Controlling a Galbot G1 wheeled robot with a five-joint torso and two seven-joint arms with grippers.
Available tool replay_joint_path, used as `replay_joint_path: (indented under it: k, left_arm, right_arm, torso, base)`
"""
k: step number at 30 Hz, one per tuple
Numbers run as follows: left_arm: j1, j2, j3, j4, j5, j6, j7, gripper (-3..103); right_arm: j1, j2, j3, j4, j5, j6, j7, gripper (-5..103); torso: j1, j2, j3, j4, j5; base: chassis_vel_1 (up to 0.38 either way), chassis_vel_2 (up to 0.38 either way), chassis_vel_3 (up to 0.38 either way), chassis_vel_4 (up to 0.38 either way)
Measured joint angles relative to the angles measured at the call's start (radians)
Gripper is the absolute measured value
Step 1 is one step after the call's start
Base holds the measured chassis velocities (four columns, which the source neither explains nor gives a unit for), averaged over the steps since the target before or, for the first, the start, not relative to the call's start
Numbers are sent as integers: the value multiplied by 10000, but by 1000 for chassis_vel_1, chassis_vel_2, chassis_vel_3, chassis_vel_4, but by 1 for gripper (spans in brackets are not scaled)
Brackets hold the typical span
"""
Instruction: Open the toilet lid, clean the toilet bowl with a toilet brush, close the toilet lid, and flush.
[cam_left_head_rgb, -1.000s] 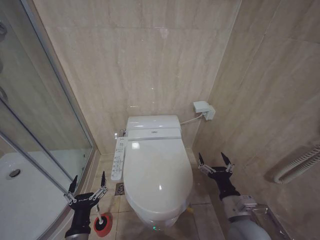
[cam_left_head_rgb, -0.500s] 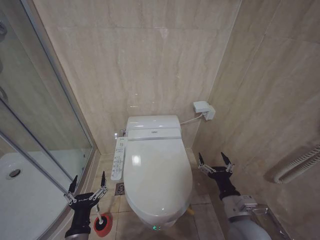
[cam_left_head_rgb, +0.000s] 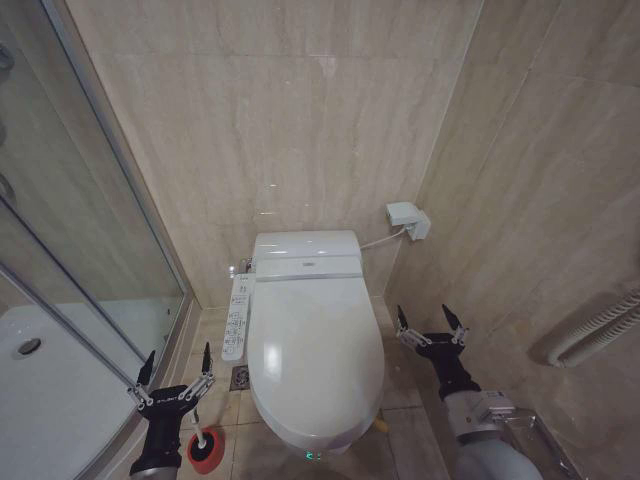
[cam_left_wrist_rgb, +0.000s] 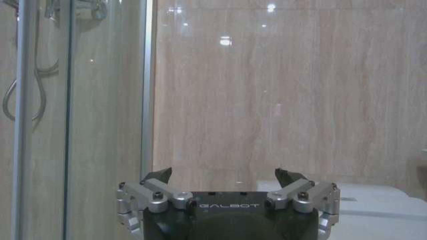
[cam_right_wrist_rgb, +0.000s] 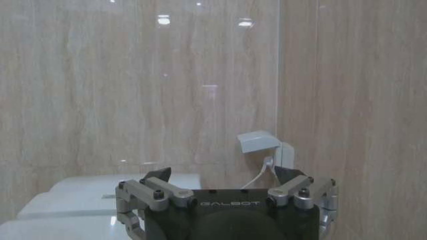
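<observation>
Glossy white plastic oval toilet lid (cam_left_head_rgb: 315, 365) down flat, covering bowl, centre of head view, against beige tiled back wall (cam_left_head_rgb: 290, 130). Left claw (cam_left_head_rgb: 176, 371) low on left of toilet, fingers spread apart, holding nothing, pointing up toward wall. Small round red cup holder (cam_left_head_rgb: 206, 449) of toilet brush on floor just beside left arm, partly hidden by it; handle not clear. Right claw (cam_left_head_rgb: 430, 324) on right of toilet, fingers also apart, empty, near side wall. White control panel (cam_left_head_rgb: 238, 317) along toilet's left edge. White wall socket box (cam_right_wrist_rgb: 261, 141) above tank on right. Glass shower screen (cam_left_wrist_rgb: 80, 115) at left.
</observation>
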Motion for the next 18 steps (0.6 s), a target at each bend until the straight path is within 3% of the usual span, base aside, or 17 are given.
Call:
replay_joint_path:
  k: [11, 18]
  left_arm:
    - [1, 0, 0, 0, 0, 0, 0, 100]
    - [-2, 0, 1, 0, 0, 0, 0, 100]
  right_arm:
    - [-1, 0, 0, -3, 1, 0, 0, 100]
    - [1, -1, 0, -6, 0, 1, 0, 100]
  torso:
    - [-2, 0, -1, 0, 1]
    - [4, -1, 2, -1, -1]
  base:
    - [0, 0, 0, 0]
    - [-101, 99, 99, -92]
